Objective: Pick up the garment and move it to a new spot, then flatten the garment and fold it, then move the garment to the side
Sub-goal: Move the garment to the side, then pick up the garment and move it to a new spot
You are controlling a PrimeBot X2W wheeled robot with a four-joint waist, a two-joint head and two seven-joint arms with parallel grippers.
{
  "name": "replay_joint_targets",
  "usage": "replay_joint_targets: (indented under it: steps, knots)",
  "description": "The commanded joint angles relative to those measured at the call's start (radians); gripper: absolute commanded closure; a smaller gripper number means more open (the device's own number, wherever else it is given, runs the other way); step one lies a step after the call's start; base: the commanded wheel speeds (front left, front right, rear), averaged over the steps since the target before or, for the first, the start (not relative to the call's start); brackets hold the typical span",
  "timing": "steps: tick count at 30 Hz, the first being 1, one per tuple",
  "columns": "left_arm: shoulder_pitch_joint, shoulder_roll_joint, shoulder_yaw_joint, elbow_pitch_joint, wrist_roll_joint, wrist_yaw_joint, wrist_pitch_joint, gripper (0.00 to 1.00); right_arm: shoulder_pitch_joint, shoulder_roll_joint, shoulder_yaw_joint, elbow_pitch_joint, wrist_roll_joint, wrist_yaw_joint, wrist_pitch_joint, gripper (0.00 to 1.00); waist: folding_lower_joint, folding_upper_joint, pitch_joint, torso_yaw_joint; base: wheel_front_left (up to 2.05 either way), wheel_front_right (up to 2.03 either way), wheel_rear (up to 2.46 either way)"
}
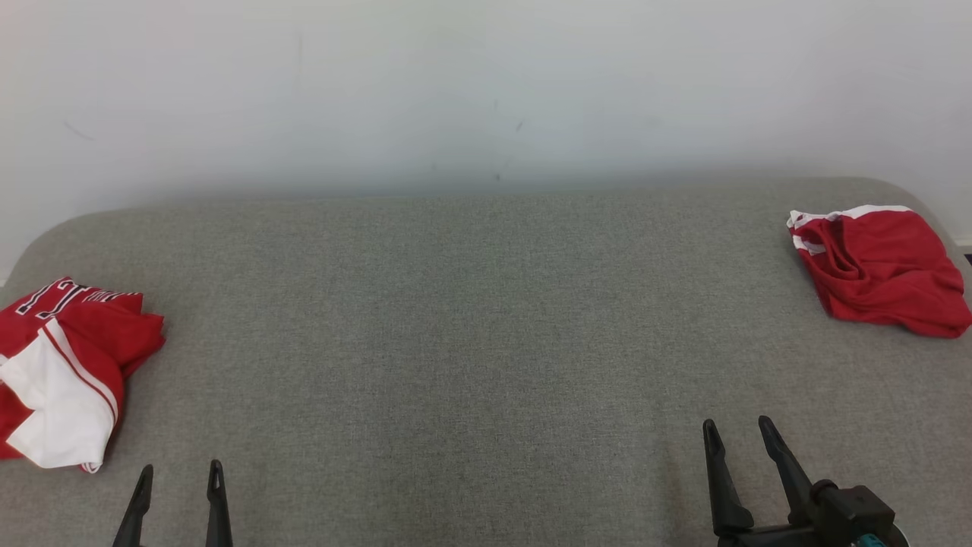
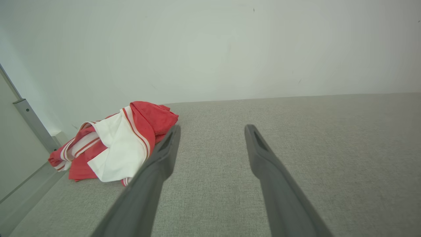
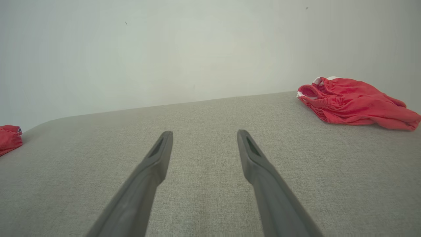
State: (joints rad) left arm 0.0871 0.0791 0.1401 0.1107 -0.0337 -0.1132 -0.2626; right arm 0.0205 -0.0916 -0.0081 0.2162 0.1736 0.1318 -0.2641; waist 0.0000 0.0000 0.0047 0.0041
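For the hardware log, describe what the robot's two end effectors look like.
The left end effector and right end effector each have two long, matte dark grey fingers tapering to narrow tips, with a slot-like recess near each tip. The right one's base is a black blocky mount with a small teal part.

A crumpled red-and-white jersey (image 1: 64, 372) is dumped at the grey fabric surface's (image 1: 471, 319) left edge, red shorts (image 1: 881, 266) bunched far right. Left gripper (image 1: 181, 466) and right gripper (image 1: 736, 422) are seen spread, empty.

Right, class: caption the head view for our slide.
Open left gripper beside red-and-white jersey; open right gripper near red shorts.
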Motion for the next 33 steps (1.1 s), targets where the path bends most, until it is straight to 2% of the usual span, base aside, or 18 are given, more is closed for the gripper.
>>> replay_joint_targets:
  steps: [1,24,33]
  knots:
    - [0.007,0.006,-0.001,0.004,0.01,0.005,-0.003,0.0,0.01,0.006,-0.002,-0.002,-0.008,-0.003,0.0,0.0,0.0,0.0,-0.001,0.001,0.0,0.0,0.0]
    - [-0.019,0.016,-0.017,0.016,0.008,0.014,-0.003,0.0,0.015,0.006,-0.006,0.003,-0.013,-0.003,0.0,0.0,0.0,0.0,0.016,0.021,0.0,0.0,0.0]
    - [-0.026,0.017,-0.027,0.023,0.002,0.015,-0.003,0.0,0.025,0.012,-0.001,0.004,-0.011,-0.003,0.0,0.0,0.0,0.0,0.009,0.081,0.0,0.0,0.0]
